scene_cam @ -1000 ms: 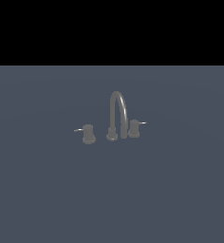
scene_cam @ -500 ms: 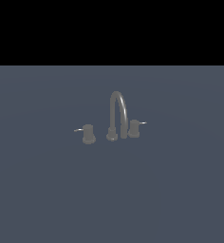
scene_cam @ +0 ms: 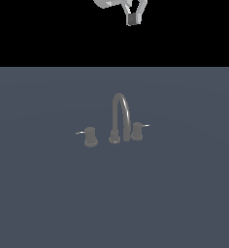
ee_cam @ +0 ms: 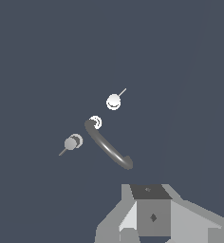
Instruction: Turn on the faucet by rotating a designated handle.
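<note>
The dull-grey faucet (scene_cam: 120, 118) stands mid-floor in the exterior view, with an arched spout and two knobs. The handle (scene_cam: 137, 131) is the knob on the exterior view's right, close to the spout's downturned tip, its thin lever pointing right. The twin knob (scene_cam: 90, 136) stands apart on the left. My gripper (scene_cam: 131, 19) hangs high above and in front of the faucet, touching nothing. Its fingers show as one block with no gap. In the wrist view the gripper (ee_cam: 153, 211) is above the spout (ee_cam: 109, 146), and the handle (ee_cam: 113, 101) lies beyond the spout's base.
A flat blue-grey floor (scene_cam: 48, 203) spreads all around the faucet. The background above it is black. Nothing else stands near the faucet.
My gripper has come into the exterior view at the top; it was not visible before. The faucet and both levers have not moved.
</note>
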`<state>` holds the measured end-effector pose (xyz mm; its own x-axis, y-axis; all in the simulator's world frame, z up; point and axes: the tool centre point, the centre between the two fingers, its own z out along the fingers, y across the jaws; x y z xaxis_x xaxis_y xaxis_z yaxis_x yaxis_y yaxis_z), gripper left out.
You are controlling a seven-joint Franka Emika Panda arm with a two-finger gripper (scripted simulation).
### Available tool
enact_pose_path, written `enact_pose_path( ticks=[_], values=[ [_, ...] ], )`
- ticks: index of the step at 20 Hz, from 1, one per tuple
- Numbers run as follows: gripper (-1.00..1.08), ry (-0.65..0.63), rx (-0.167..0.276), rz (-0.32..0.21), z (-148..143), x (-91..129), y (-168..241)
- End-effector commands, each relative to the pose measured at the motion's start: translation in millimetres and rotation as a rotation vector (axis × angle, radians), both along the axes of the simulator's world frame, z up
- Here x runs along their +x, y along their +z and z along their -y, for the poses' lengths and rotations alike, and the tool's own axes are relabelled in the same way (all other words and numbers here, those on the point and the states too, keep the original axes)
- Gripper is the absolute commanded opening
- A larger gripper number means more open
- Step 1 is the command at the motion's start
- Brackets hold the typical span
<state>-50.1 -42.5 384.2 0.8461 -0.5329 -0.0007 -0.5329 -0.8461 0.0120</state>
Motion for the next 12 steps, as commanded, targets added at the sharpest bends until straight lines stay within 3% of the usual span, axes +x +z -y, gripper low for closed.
enact_pose_path(
  ticks=[1,12],
  values=[
    [-1.00,-0.059,0.000,0.002,4.8,18.1,-17.7],
    [-1.00,-0.312,0.001,0.005,28.1,84.8,-108.9]
  ],
)
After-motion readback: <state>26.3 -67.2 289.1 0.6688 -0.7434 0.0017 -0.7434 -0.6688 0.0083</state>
